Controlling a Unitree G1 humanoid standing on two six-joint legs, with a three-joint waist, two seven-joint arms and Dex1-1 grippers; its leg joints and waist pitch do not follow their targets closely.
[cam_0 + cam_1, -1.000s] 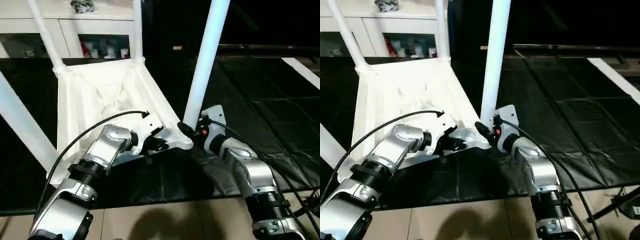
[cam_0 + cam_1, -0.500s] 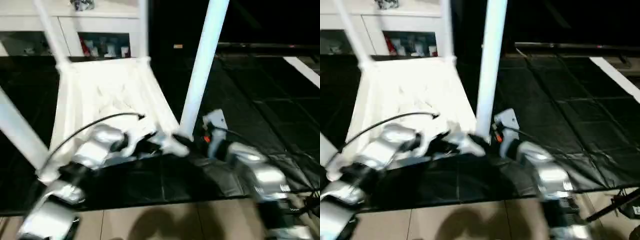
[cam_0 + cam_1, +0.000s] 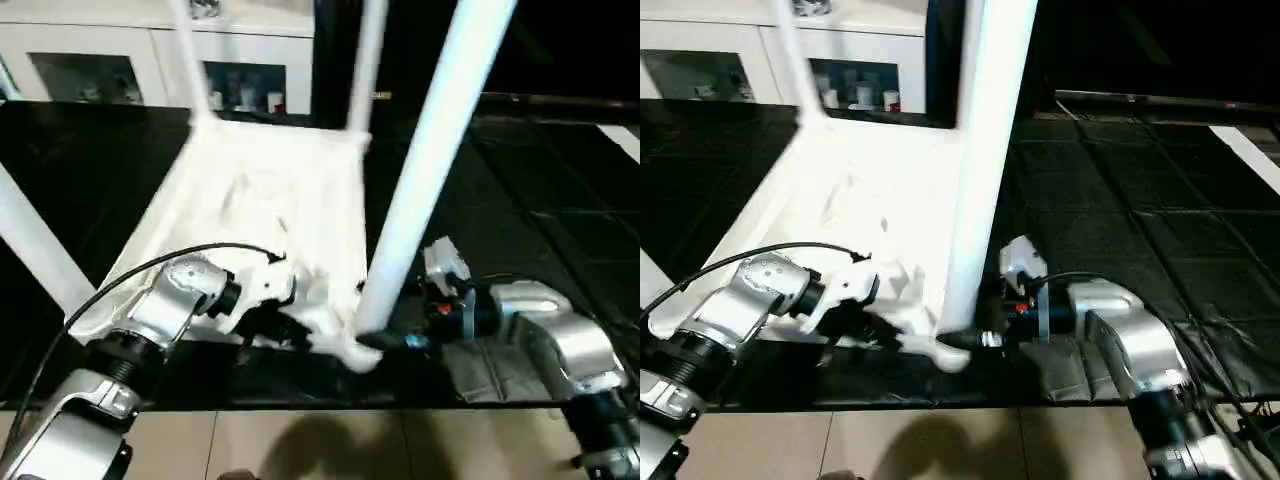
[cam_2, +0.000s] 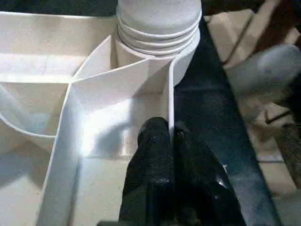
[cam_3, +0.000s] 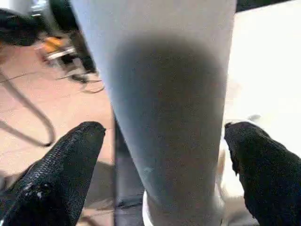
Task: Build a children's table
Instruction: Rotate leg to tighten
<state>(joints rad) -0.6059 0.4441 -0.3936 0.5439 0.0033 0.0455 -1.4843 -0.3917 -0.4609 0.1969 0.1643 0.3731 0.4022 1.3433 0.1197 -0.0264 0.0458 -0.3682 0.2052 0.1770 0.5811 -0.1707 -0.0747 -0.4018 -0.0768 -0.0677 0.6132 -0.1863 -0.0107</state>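
1. A creased black sheet covers the raised work table, giving way to pale beige floor tiles (image 3: 330, 445) along the near edge.
2. Upside down on the sheet lies the all-white plastic children's table top (image 3: 270, 210), its ribbed underside facing up, with long white tapered tubular legs rising from its round corner sockets.
3. At the near right corner stands one white leg (image 3: 430, 170), seated in its ribbed round socket (image 4: 157, 23); two more legs (image 3: 365, 60) rise at the far corners and another crosses the near left.
4. Against the back wall stands a white glass-door cabinet (image 3: 110, 60), with small items behind the panes.
5. Closed tight, the left gripper (image 4: 171, 141) pinches the thin upright side wall of the table top just beside the near right socket, one black finger on each face of the wall.
6. Spread wide, the right gripper (image 5: 164, 141) has its black fingers (image 5: 61, 160) on either side of the near right leg, apart from its surface and holding nothing.
7. Black cables run along both silver forearms.
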